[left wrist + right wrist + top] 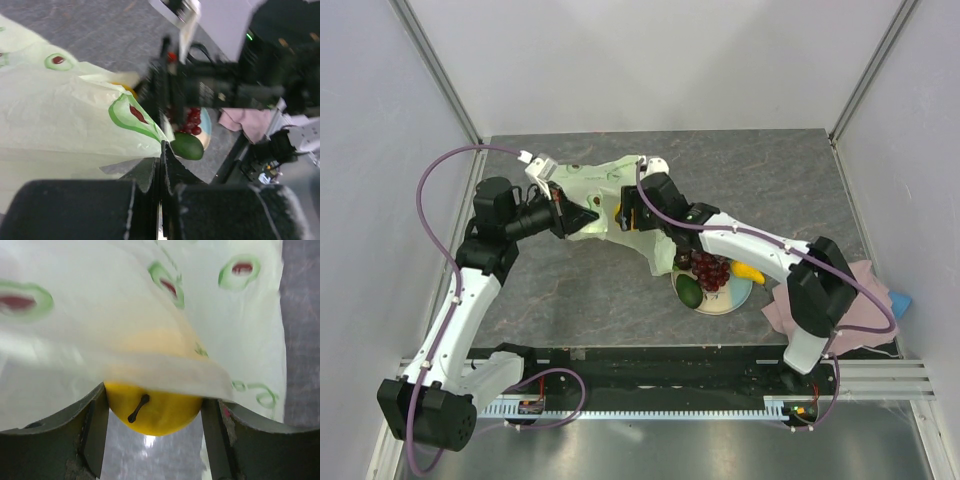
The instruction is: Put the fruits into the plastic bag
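Currently the right gripper is clamped on a yellow fruit, with the stem turned toward the wrist camera. The fruit should be carried deeper under the film before it is released, so that it is not dropped at the lip and lost. The plastic bag is draped over the fruit's top, just ahead of the fingers. Its edge appears to be pinched by the closed left gripper. Grapes and an avocado lie on the plate.

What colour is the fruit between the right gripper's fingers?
The fruit is bright yellow; the right wrist view shows it best.
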Robot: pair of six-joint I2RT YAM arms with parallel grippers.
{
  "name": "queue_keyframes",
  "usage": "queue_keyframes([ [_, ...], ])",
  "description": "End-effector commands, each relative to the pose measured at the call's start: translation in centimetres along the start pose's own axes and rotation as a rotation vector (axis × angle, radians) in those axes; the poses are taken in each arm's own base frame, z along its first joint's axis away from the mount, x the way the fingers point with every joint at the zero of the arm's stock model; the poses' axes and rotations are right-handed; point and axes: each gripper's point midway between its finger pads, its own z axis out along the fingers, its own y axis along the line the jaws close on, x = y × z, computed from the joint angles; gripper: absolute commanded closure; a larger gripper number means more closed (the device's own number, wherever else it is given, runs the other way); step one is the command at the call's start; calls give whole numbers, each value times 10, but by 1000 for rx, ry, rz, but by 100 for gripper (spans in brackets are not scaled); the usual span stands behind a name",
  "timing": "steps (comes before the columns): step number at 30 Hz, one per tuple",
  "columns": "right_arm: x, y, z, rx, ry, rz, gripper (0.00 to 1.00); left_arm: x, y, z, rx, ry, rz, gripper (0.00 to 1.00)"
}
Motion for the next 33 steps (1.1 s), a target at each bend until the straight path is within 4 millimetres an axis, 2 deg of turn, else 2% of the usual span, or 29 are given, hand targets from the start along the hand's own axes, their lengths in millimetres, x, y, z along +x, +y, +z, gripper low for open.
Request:
queue_keyframes([
  [1,-68,17,13,-71,-209,67,85,-1,-37,-2,226,7,72,99],
  [4,-91,38,13,-173,-289,134,85,2,-48,-2,299,27,71,99],
  [7,-98,67,14,-331,-313,194,85,3,-59,-3,363,38,63,99],
  [9,-91,83,17,-403,-296,251,85,6,-64,-3,406,48,50,98],
  [10,-84,86,27,-411,-284,260,85,6,-68,-4,424,52,25,98],
  [12,-79,99,33,-428,-266,272,83,5,-75,-4,473,40,37,98],
  [13,-67,98,45,-410,-231,272,83,4,-78,-5,485,42,15,98],
  [15,-58,107,51,-415,-207,283,80,-1,-85,-7,517,20,41,98],
  [20,-23,99,71,-362,-140,289,73,-18,-98,-15,552,-35,73,98],
  [24,-10,84,77,-298,-122,273,64,-35,-115,-26,598,-100,127,98],
  [25,-7,80,78,-279,-116,265,62,-36,-119,-28,614,-98,93,98],
  [28,-10,74,74,-247,-123,247,49,-42,-129,-35,660,-121,113,98],
  [29,-9,71,73,-235,-124,241,40,-41,-128,-35,662,-116,114,98],
  [32,-12,67,68,-213,-132,210,24,-34,-120,-28,636,-98,98,98],
  [33,-14,66,64,-213,-138,205,22,-32,-117,-27,627,-92,91,99],
])
